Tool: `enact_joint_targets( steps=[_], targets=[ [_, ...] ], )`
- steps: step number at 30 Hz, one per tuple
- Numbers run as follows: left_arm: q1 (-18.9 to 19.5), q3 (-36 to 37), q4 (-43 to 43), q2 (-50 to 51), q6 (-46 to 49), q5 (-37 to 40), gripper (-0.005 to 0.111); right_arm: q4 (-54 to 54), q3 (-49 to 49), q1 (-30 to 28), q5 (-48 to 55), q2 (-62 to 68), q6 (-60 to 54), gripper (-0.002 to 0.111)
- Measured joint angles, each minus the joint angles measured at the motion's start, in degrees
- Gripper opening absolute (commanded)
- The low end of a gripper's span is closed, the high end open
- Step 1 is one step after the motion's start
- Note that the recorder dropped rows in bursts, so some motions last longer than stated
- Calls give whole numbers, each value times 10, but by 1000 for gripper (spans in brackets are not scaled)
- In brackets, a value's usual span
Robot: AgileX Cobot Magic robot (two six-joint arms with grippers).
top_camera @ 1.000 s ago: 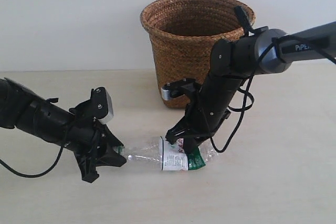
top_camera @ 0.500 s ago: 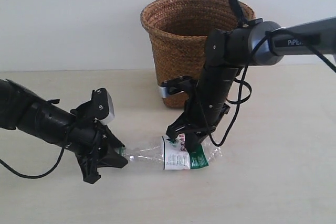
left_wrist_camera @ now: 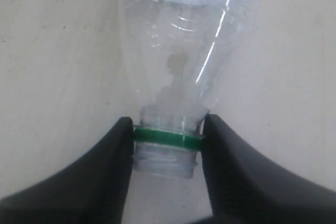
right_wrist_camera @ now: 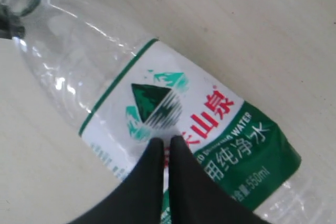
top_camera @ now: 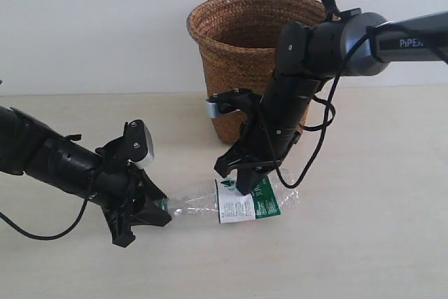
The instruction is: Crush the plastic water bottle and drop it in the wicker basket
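The plastic water bottle (top_camera: 234, 203) lies on its side on the table in front of the wicker basket (top_camera: 231, 82). Its green-and-white label (right_wrist_camera: 189, 114) carries red characters. The neck shows a green ring (left_wrist_camera: 167, 137) and an open, uncapped mouth. My left gripper (top_camera: 159, 205) (left_wrist_camera: 168, 125) is shut on the neck at the ring. My right gripper (top_camera: 243, 185) (right_wrist_camera: 167, 142) points down at the label with its fingers shut together and nothing between them. Whether its tips touch the label I cannot tell.
The basket stands upright against the pale wall, directly behind the right arm's elbow (top_camera: 308, 47). Black cables (top_camera: 315, 145) hang off the right arm, and another (top_camera: 42, 232) trails from the left arm. The beige table (top_camera: 378, 243) extends to both sides.
My right gripper has risen a little off the bottle and drifted left. The bottle's label has rolled to show more green. The left gripper keeps its hold on the neck.
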Motion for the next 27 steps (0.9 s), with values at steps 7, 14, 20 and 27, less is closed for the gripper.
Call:
enact_joint_targets(
  steps=[7, 14, 20, 27],
  targets=[
    [0, 0, 0, 5, 0, -1, 4, 50, 3, 1, -6, -6, -26, 0],
    [0, 0, -2, 5, 0, 0, 4, 71, 53, 1, -59, -13, -50, 0],
    [0, 0, -4, 5, 0, 1, 4, 74, 72, 4, -94, -13, -51, 0],
    [0, 0, -4, 4, 0, -5, 4, 88, 65, 10, -115, 36, -59, 0]
  ],
)
